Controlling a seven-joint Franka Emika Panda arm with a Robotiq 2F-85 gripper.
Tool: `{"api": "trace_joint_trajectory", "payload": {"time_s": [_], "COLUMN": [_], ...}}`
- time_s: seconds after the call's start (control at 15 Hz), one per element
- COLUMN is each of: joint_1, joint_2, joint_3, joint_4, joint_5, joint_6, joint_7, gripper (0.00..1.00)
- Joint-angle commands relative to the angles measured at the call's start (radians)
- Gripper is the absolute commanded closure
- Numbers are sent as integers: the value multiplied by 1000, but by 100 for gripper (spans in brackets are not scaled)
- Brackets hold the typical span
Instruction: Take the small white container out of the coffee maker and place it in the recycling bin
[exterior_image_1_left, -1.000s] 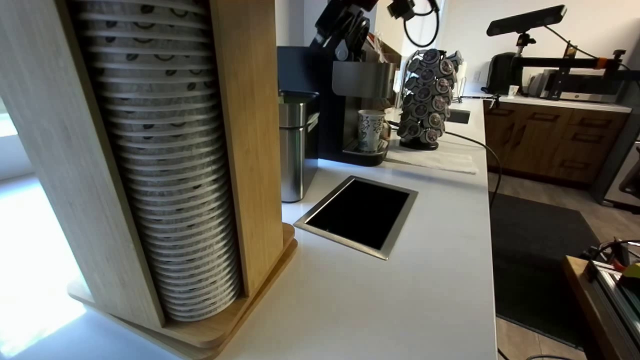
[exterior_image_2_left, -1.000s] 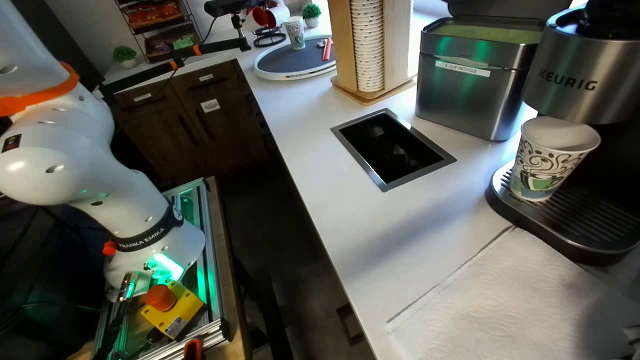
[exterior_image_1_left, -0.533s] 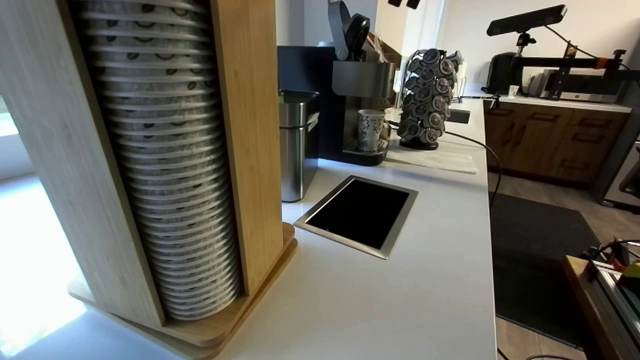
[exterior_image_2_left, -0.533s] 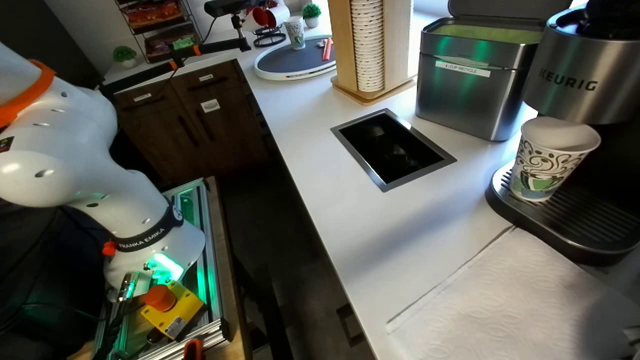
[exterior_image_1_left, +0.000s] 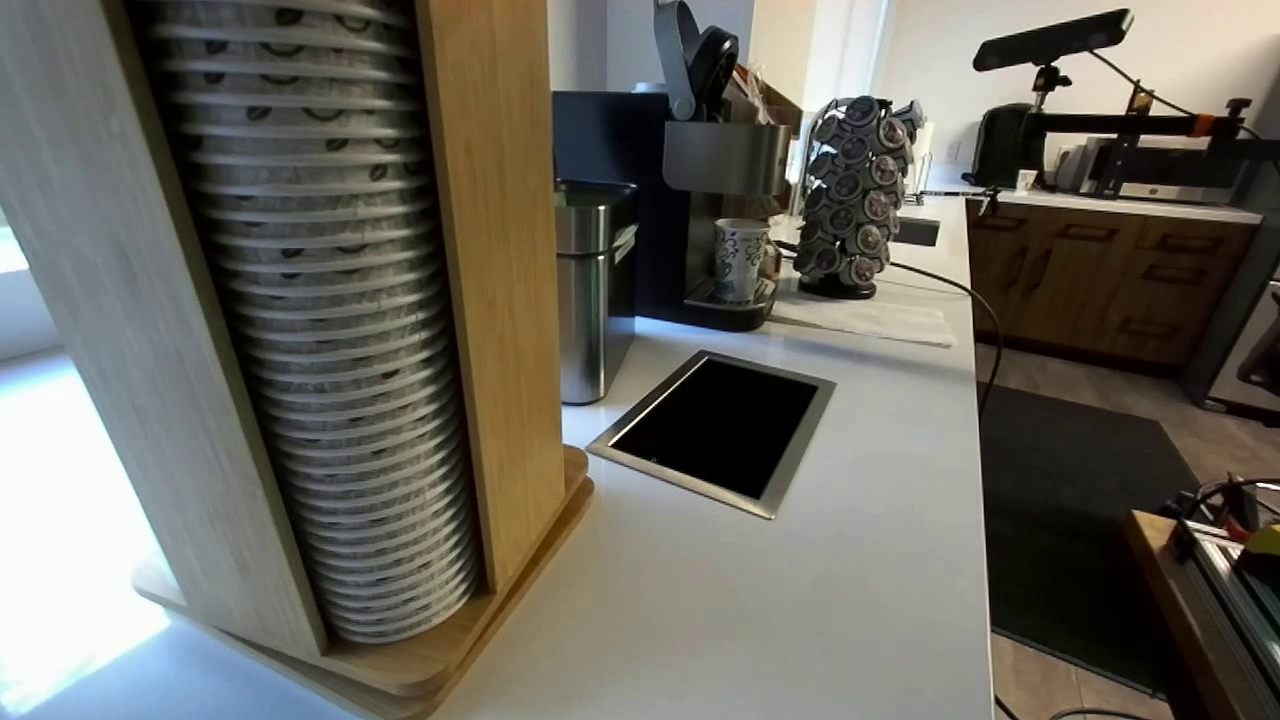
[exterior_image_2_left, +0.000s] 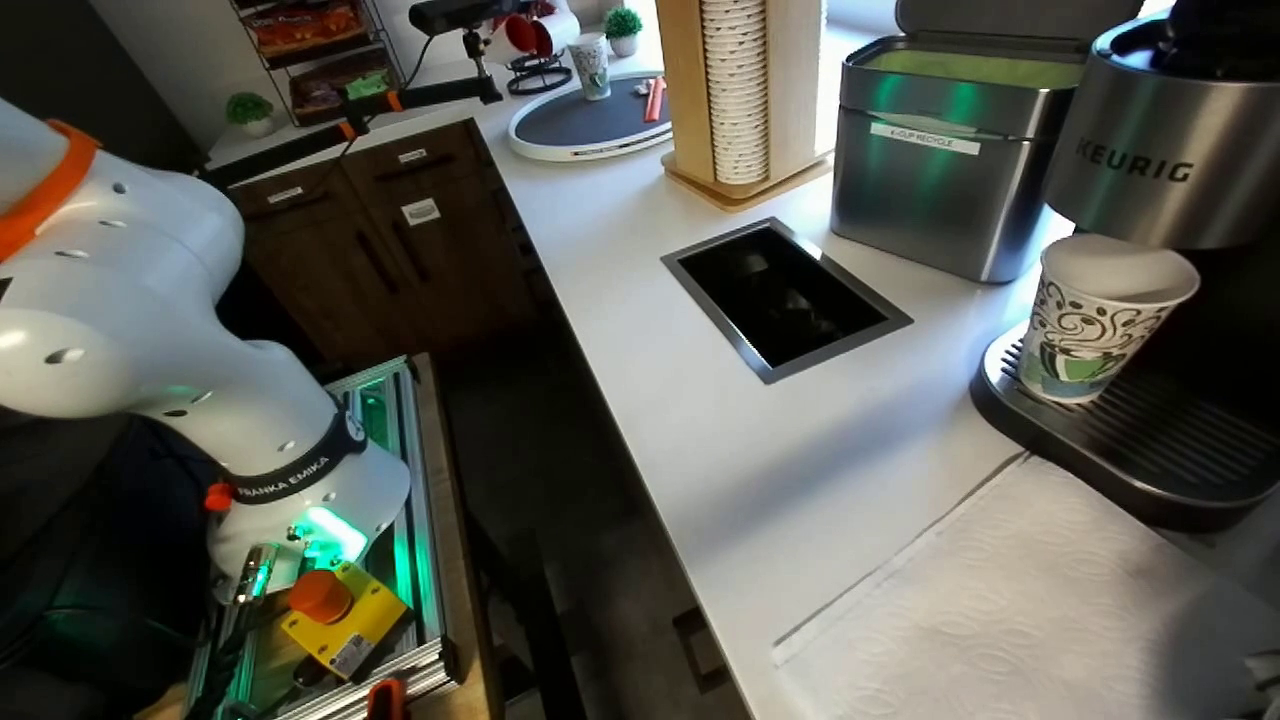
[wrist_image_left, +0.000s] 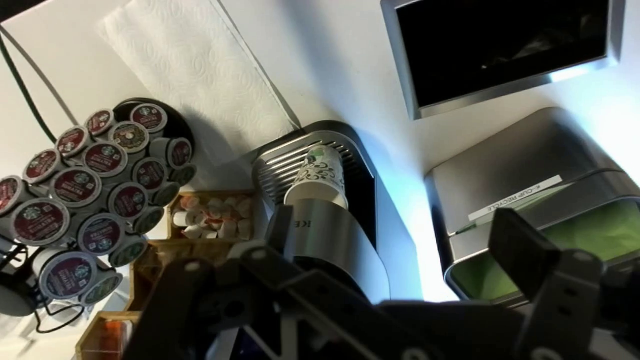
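The grey-silver coffee maker (exterior_image_2_left: 1140, 120) has its top raised in an exterior view (exterior_image_1_left: 725, 158). A patterned paper cup (exterior_image_2_left: 1085, 330) stands upright on its drip tray. The small white container is not visible; the inside of the machine's top is hidden. The recycling bin (exterior_image_2_left: 920, 200), a silver box labelled K-CUP RECYCLE, is open with a green liner. My gripper (wrist_image_left: 396, 237) is open and empty in the wrist view, above the coffee maker (wrist_image_left: 340, 235) and the recycling bin (wrist_image_left: 495, 180), one finger over each. It is out of both exterior views.
A tower of pods (exterior_image_1_left: 850, 200) stands beside the coffee maker. A paper towel (exterior_image_2_left: 1000, 600) lies in front. A metal-rimmed square opening (exterior_image_2_left: 720, 316) is set in the counter. A wooden cup tower (exterior_image_1_left: 500, 300) stands nearby. Trays of creamers (wrist_image_left: 215, 220) show in the wrist view.
My gripper was over the coffee maker's top, then rose out of the exterior view. The arm's links have shifted left in the exterior view. The cup, machine and bin have not moved.
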Motion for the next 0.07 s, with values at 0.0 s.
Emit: {"api": "trace_joint_trajectory", "payload": {"time_s": [0.0], "joint_1": [1], "joint_2": [4], "joint_3": [5], "joint_4": [5], "joint_5": [1], "joint_6": [-4], "joint_7": [-1], "gripper": [0]}}
